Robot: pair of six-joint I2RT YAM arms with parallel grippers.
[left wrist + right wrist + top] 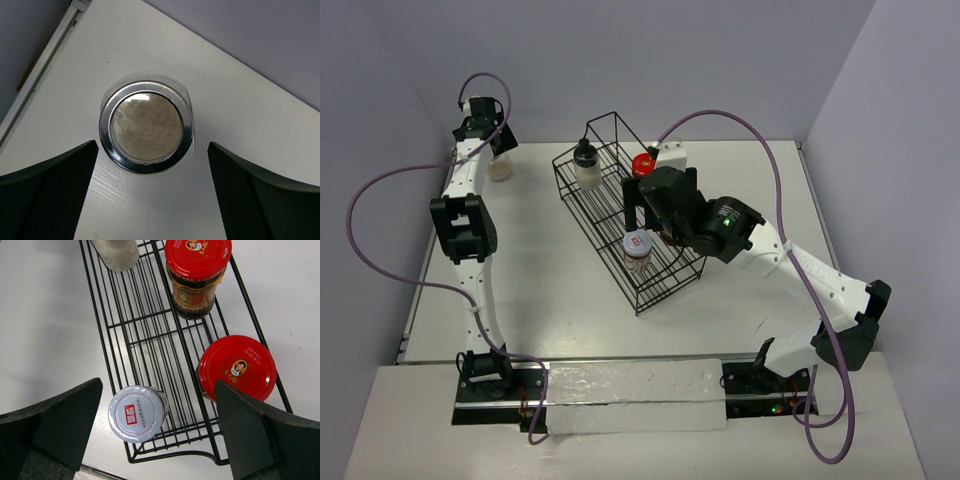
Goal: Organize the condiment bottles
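While the left claw (152, 146) gapes wide over the pale jar (146, 125), the right claw (159, 384) spreads empty.

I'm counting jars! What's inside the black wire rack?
Four: the far red-lidded jar, the near red-lidded jar, a white-lidded jar and a black-capped bottle. From the top view, the right arm covers the near red one.

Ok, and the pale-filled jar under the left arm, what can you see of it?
The clear jar stands upright on the white table, near its far left corner. From above: a round, shiny, metal-looking rim around pale, grainy contents; whether a lid covers it I cannot tell. The left tool hovers above, open, its fingers either side, neither touching.
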